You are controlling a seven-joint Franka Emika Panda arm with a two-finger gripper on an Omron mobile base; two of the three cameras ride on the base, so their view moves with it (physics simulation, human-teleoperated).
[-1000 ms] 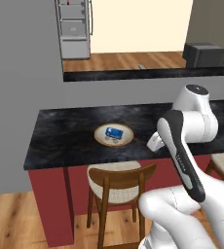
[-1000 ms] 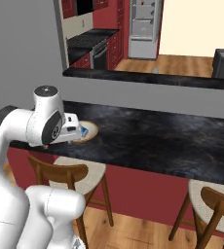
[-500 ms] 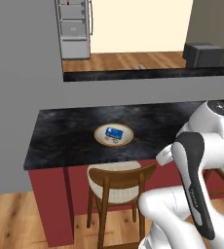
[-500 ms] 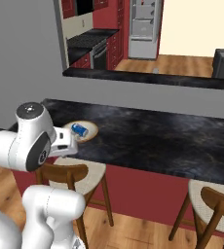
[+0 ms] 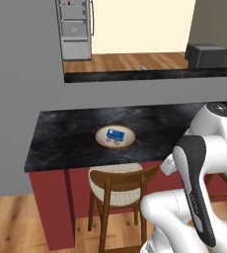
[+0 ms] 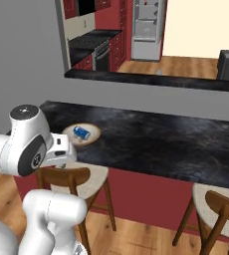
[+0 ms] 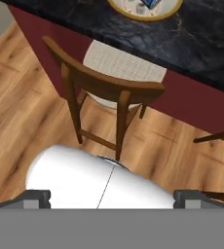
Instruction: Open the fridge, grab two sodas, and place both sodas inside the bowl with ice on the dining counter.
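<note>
The bowl with ice (image 5: pixel 115 136) (image 6: pixel 82 133) sits on the dining counter (image 5: pixel 184 123) (image 6: pixel 161 144), near its left end, with a blue soda can and ice in it. Its tan rim (image 7: pixel 145 7) shows at the top of the hand view. My gripper (image 7: pixel 113 198) hangs in front of the counter, higher than its top and above a stool, pointing down at the floor. Its fingertips (image 7: pixel 36 197) stand wide apart, open with nothing between them. The fridge (image 5: pixel 76 27) (image 6: pixel 149 27) stands far back, beyond the wall opening. The other soda is out of view.
A wooden stool (image 5: pixel 118 183) (image 7: pixel 114 73) stands under the bowl, and another stool (image 6: pixel 221 209) is to the right. A narrower black slab (image 5: pixel 150 75) spans the wall opening, with a dark boxy appliance (image 5: pixel 207 54) behind it. A grey wall (image 5: pixel 17 99) closes the left.
My arm has folded back and down. The hand drew back from near the bowl to in front of the counter, still above its height. The gripper stays open; bowl and views are unchanged.
</note>
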